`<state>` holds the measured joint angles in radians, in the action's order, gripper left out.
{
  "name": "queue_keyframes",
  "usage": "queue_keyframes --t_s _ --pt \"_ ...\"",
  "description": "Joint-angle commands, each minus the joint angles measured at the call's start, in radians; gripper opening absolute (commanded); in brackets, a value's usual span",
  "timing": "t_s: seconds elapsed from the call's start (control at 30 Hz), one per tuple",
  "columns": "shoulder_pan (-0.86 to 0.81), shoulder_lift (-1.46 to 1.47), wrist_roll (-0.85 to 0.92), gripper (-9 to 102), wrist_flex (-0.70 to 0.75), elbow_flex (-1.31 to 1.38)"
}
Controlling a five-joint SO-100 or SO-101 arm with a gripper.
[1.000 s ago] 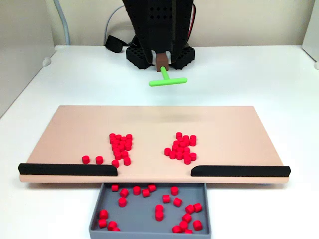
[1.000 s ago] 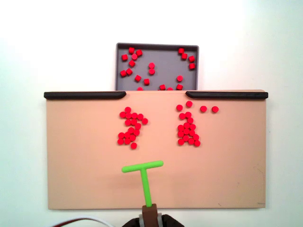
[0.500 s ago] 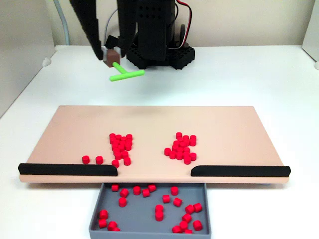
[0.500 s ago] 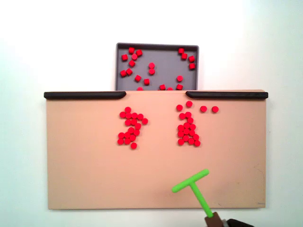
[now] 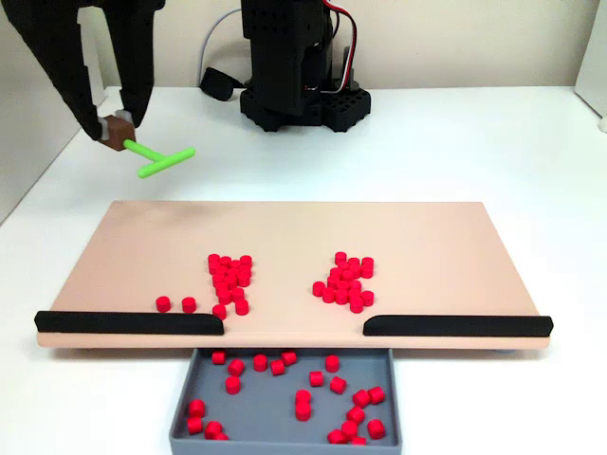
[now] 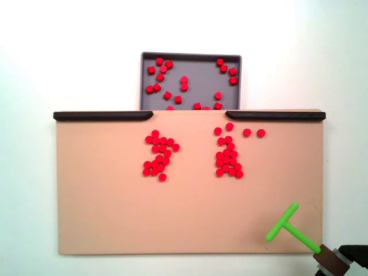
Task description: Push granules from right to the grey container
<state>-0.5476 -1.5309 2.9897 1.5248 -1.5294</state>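
Red granules lie on the peach board [image 5: 436, 242] in two clusters, a left cluster [image 5: 229, 278] and a right cluster [image 5: 345, 282], with two loose ones [image 5: 175, 304] by the left black strip. From above, the same clusters [image 6: 159, 155] [image 6: 228, 158] show below the grey container [image 6: 201, 72]. That container [image 5: 261, 412] sits under the board's front gap and holds several granules. My gripper [image 5: 115, 129] hangs beyond the board's far left corner, shut on the brown handle of a green T-shaped pusher [image 5: 159, 159]. From above, the pusher [image 6: 289, 225] hovers over the board's bottom right corner.
Two black strips [image 5: 128, 322] [image 5: 457, 325] line the board's front edge, leaving a gap over the container. The arm's black base [image 5: 299, 85] stands behind the board. A grey wall panel [image 5: 38, 123] rises at the left; white table surrounds the board.
The gripper with the pusher has swung away from the board's middle, leftward in the front view and rightward in the top view. No granule has shifted.
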Motion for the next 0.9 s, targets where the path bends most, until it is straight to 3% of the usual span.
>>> queue_keyframes --t_s 0.0,0.57,0.87 --pt "0.003 0.029 0.101 0 0.021 0.092" --pt "0.052 0.339 0.439 0 0.034 0.411" --pt "0.06 0.425 0.495 0 0.034 0.489"
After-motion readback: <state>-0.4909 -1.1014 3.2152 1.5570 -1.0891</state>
